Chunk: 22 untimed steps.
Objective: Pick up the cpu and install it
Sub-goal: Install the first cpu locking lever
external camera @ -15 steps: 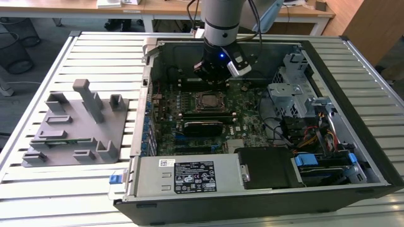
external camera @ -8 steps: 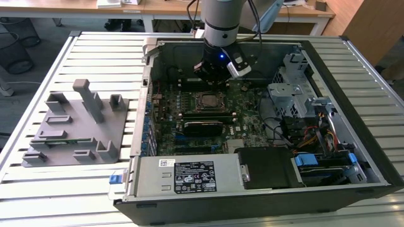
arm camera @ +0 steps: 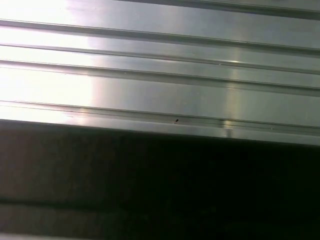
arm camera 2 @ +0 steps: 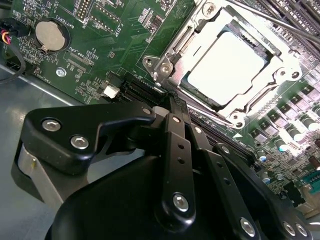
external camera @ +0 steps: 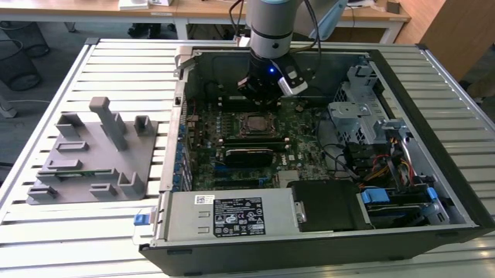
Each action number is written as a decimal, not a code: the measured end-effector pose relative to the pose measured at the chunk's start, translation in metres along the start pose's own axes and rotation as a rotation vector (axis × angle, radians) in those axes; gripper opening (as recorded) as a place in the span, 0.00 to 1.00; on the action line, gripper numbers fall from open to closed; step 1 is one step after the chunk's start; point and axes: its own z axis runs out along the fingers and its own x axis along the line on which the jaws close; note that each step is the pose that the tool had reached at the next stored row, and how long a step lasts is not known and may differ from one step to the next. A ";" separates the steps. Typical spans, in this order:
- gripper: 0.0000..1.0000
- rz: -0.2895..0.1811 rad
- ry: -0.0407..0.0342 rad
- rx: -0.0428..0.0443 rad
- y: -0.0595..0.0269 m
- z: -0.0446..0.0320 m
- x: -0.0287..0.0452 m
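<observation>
Cpu (arm camera 2: 225, 67) already sits in the motherboard socket (arm camera 2: 280, 82), its bright metal top framed by the bracket. I'd judge it light, stiff and fragile underneath, best held by its edges. Just beside it hovers the gripper (arm camera 2: 167, 102); its fingers are shut.

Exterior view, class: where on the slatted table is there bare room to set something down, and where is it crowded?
Bare slats lie on the slatted table beyond the grey fixture block, and in front of it toward the table's near edge. The open computer case is crowded: motherboard, cables, drive bays, and the gripper above the cpu.
</observation>
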 end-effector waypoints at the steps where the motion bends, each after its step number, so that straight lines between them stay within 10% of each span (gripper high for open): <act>1: 0.11 0.000 0.0000 0.0000 0.0000 0.0004 -0.0001; 22: 0.11 0.000 0.0000 0.0011 -0.0005 0.0012 -0.0011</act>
